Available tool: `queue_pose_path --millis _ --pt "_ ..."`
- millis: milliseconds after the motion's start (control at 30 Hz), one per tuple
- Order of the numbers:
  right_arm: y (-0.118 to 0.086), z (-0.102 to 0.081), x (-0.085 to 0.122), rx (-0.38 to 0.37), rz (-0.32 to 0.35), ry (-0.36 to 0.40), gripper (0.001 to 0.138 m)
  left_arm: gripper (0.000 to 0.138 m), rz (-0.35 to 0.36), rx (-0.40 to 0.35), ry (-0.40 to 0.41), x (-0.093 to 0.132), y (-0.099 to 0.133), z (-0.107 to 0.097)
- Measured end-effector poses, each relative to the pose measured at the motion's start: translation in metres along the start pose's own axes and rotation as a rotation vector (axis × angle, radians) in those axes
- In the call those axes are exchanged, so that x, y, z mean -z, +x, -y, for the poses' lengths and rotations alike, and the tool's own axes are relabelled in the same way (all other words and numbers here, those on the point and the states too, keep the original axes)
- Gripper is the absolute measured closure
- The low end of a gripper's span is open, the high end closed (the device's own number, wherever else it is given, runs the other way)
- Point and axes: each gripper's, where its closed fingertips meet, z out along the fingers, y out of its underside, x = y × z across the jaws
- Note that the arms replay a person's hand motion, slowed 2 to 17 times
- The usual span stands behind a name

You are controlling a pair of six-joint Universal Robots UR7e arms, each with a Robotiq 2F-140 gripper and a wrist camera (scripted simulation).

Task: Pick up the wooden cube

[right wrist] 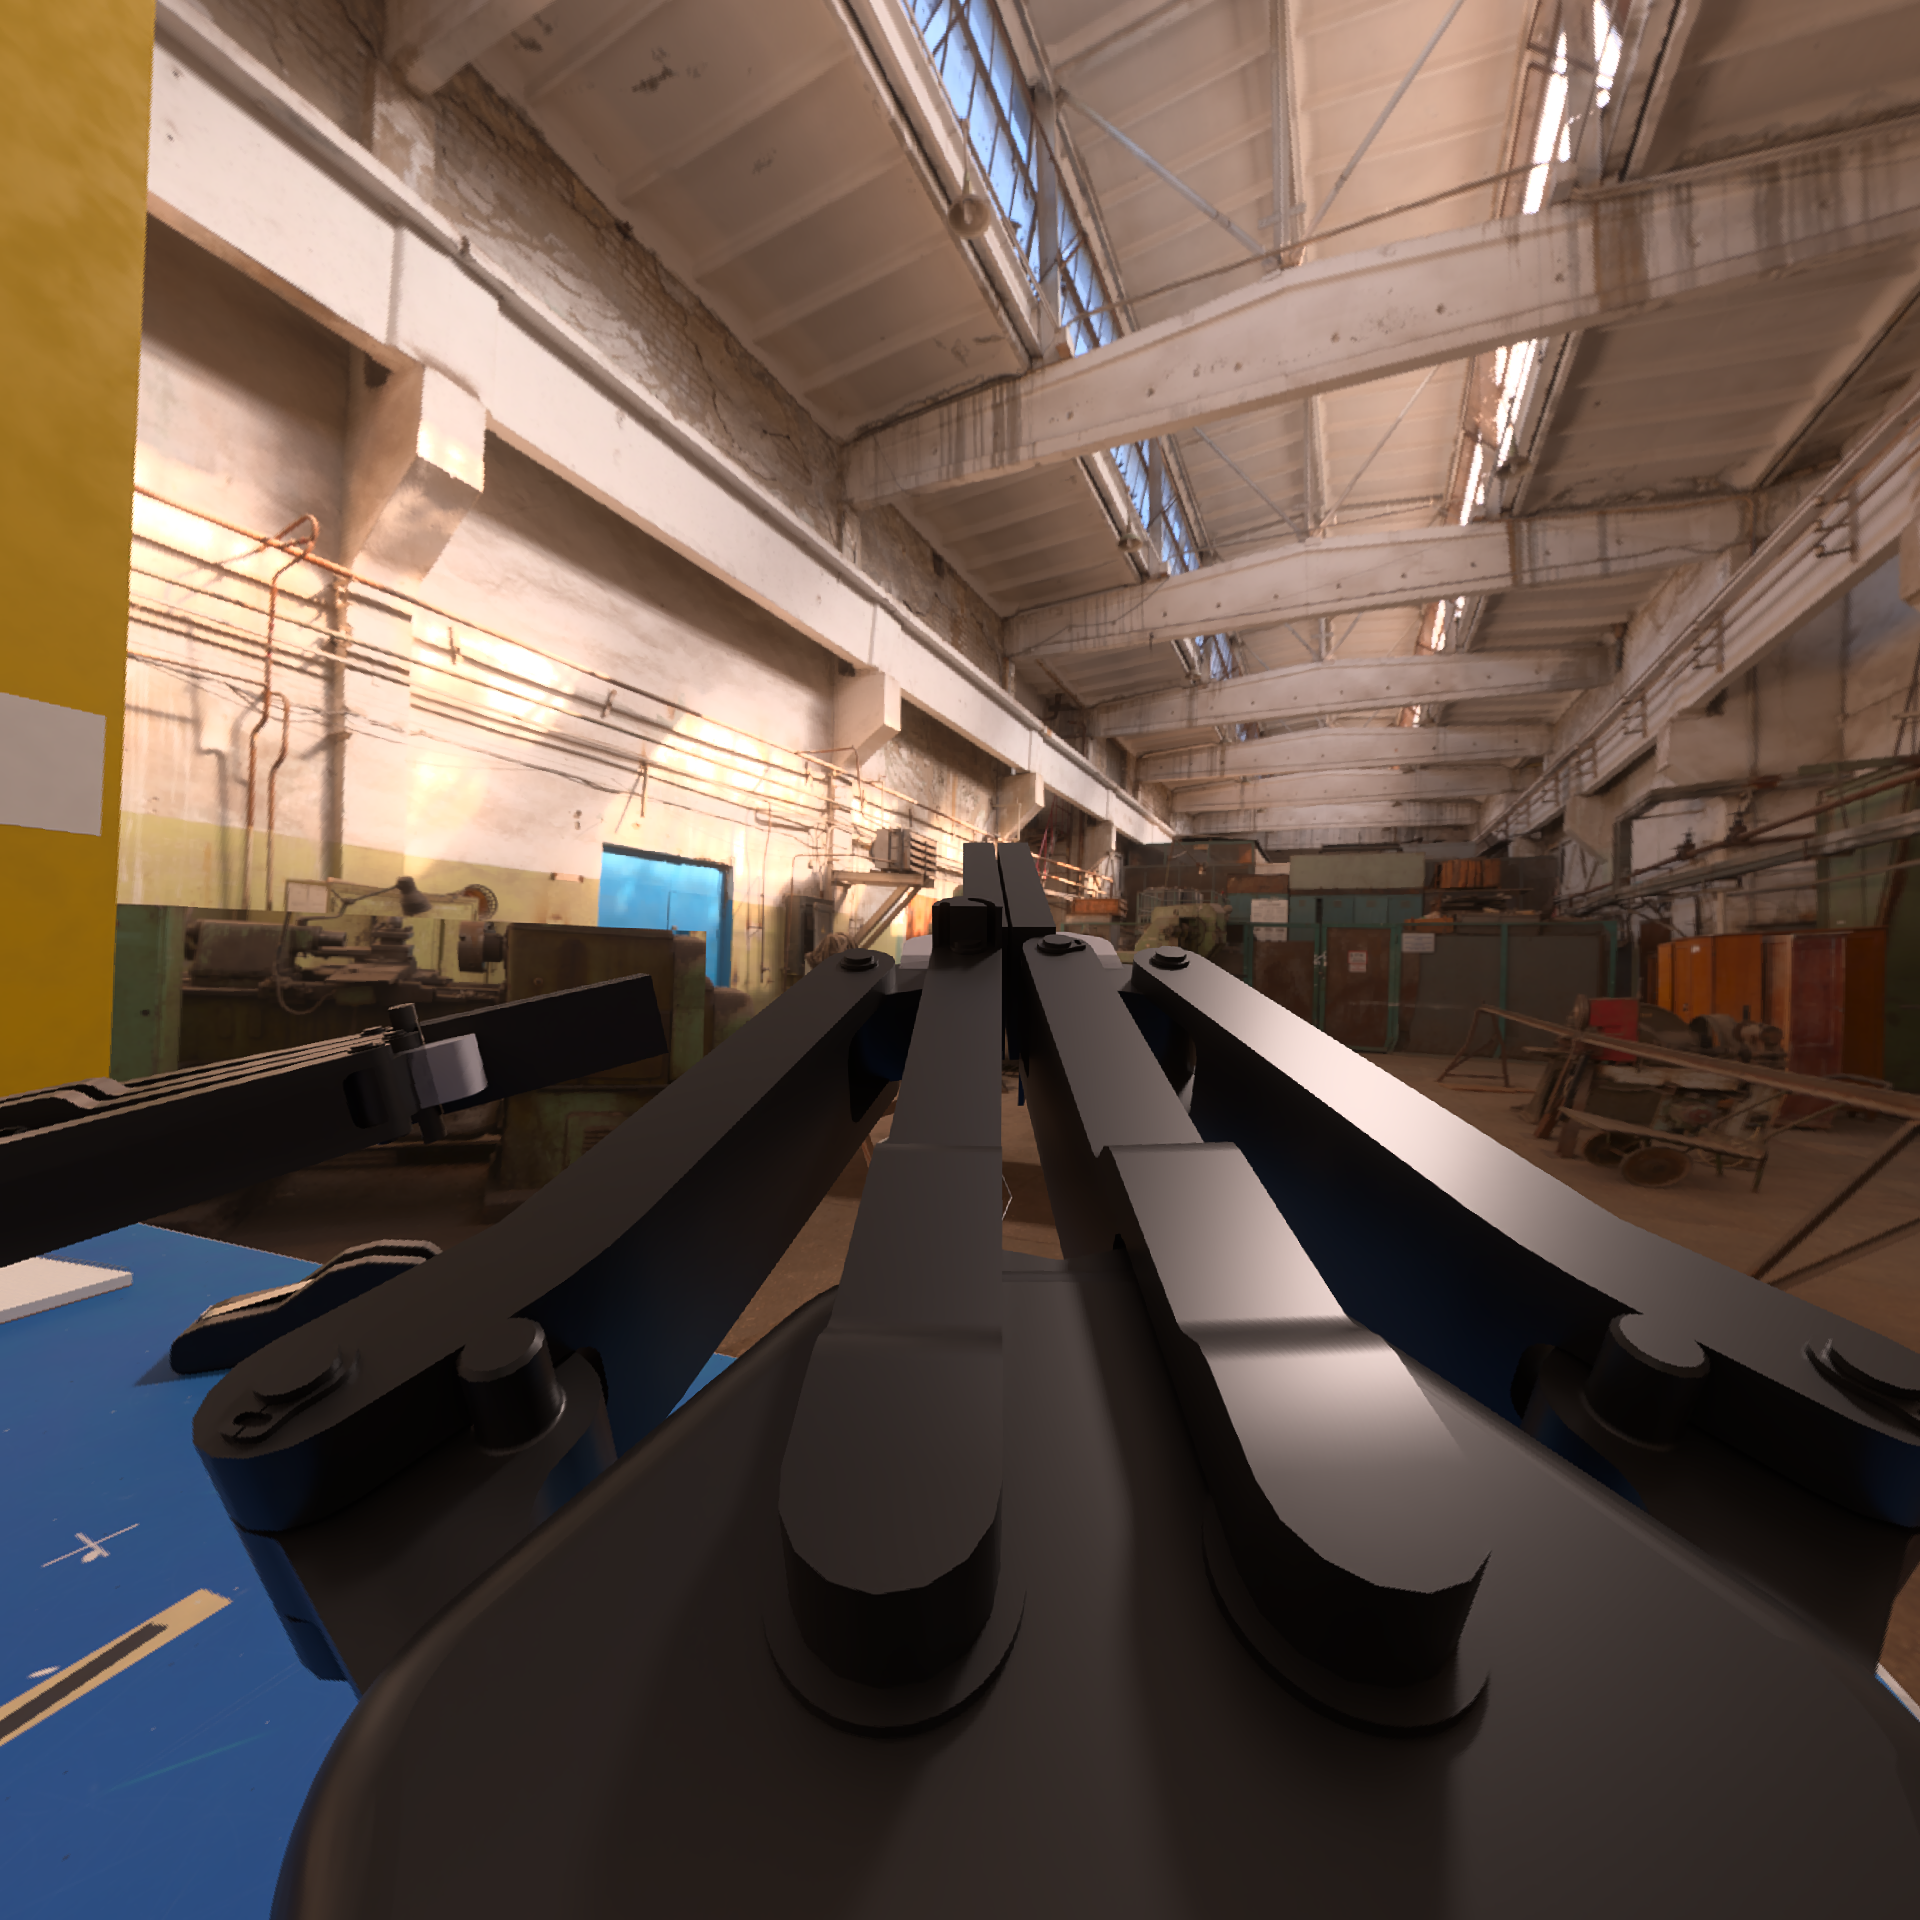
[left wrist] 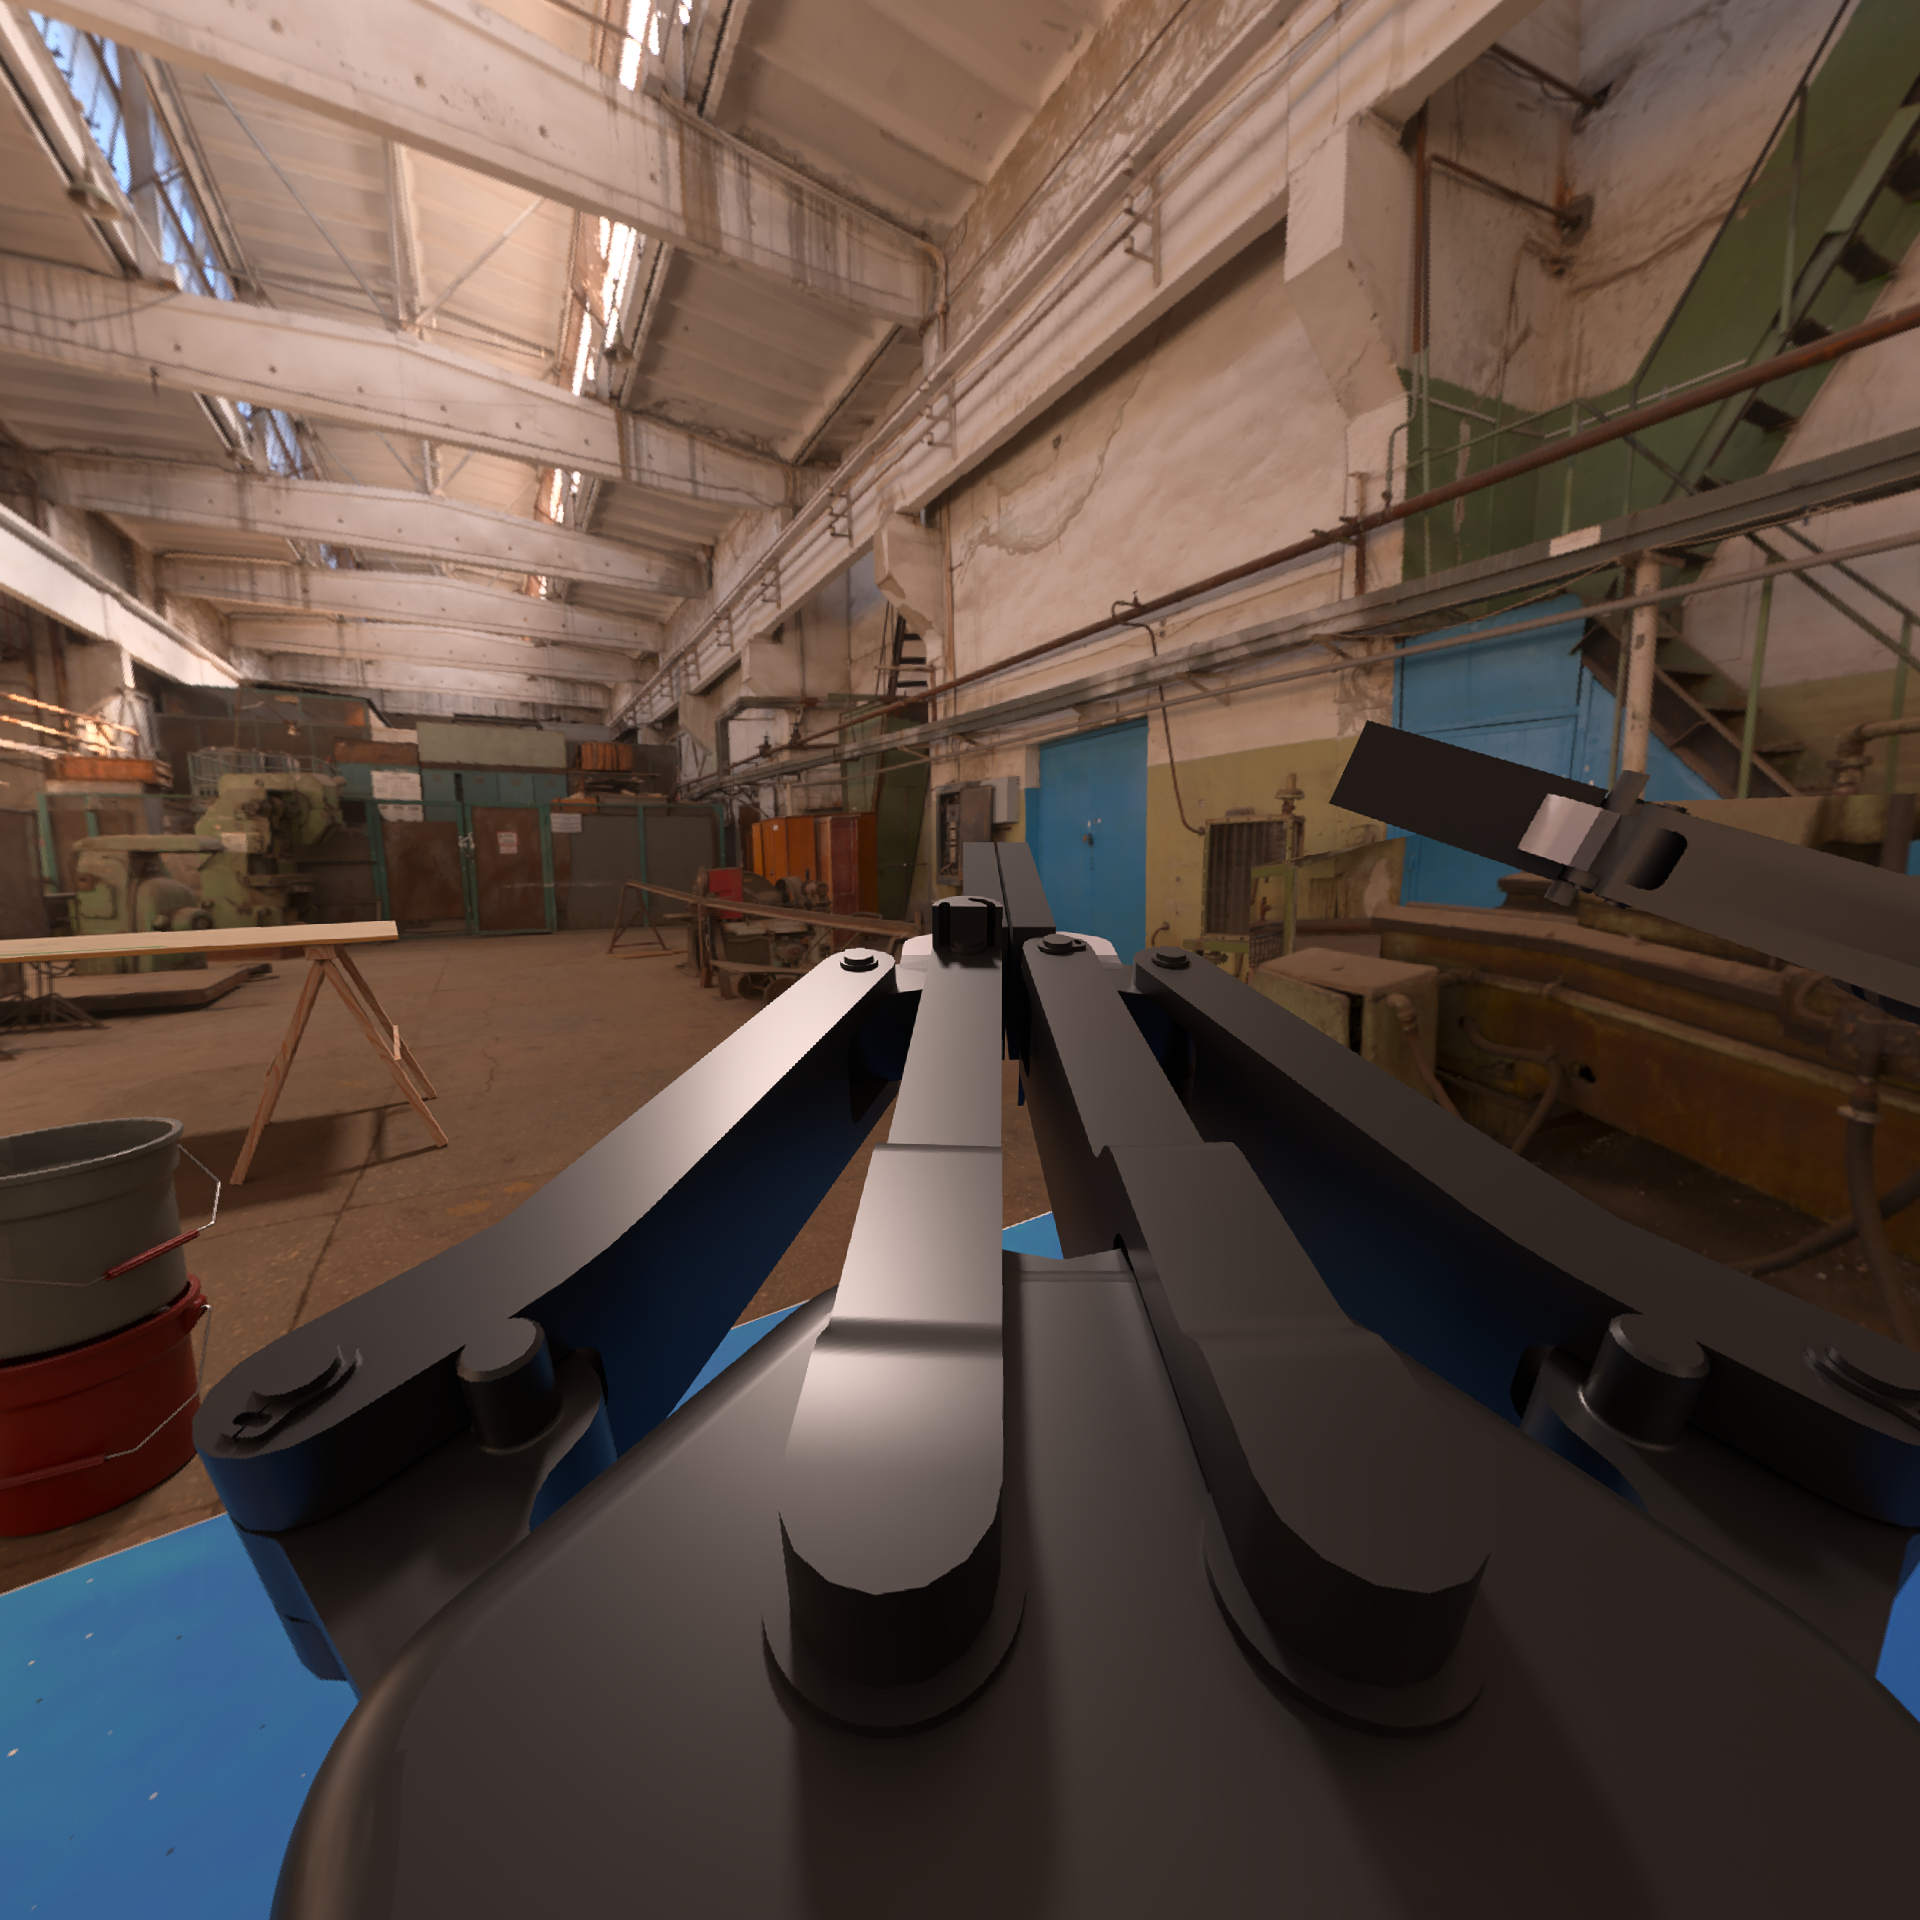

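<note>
Both grippers raised and aimed level across a factory hall, well above the blue desk (right wrist: 94, 1455), apparently a parked pose rather than a reach. Left gripper (left wrist: 997, 873) with jaws clenched, pad against pad, nothing between them; right gripper (right wrist: 997, 873) likewise pressed closed and empty. No wooden cube in either view: not on the strips of desk that show, not near either set of fingertips, so presumably lower down or behind the wide gripper bodies, out of the cameras' forward gaze. On the desk in the right wrist view, a flat white slab (right wrist: 62, 1283) at the left edge, a dark object to its right and a tan and black strip (right wrist: 114, 1662) nearer the camera. Beside the desk in the left wrist view, a grey bucket (left wrist: 88, 1236) stacked on a red bucket (left wrist: 94, 1423). Yellow panel (right wrist: 62, 416) standing at the far left. Task judged barely begun: first a tilt downward to find the cube, then a release of the jaws before any descent.
</note>
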Motion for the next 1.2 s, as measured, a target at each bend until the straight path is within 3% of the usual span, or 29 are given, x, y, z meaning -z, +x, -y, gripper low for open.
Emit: queue_pose_path --millis 1200 --pt "0.005 -0.015 -0.005 0.011 -0.016 -0.026 0.138 0.138 0.018 -0.002 -0.025 -0.003 -0.008 -0.015"
